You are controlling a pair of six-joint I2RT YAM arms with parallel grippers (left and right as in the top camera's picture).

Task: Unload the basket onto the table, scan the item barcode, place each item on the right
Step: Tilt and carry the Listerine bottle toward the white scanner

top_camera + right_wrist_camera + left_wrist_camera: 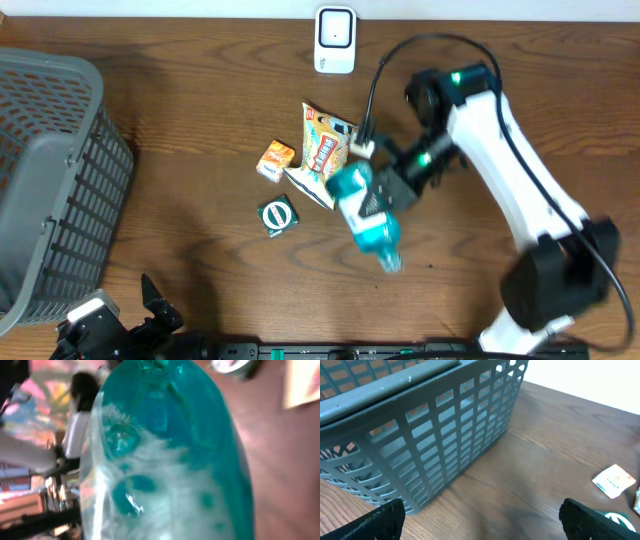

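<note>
A teal, see-through bottle [368, 222] hangs over the middle of the table, and my right gripper [388, 188] is shut on its upper part. In the right wrist view the bottle [170, 455] fills about half the picture and hides the fingers. The white barcode scanner [335, 40] stands at the table's far edge, well apart from the bottle. My left gripper [482, 521] is open at the near left, high over bare wood, with nothing between its black fingers [592, 520].
A grey mesh basket [50, 170] fills the left side, close in front of the left gripper [435, 435]. A colourful snack bag [322, 150], a small orange pack [276, 158] and a green pack [279, 216] lie left of the bottle.
</note>
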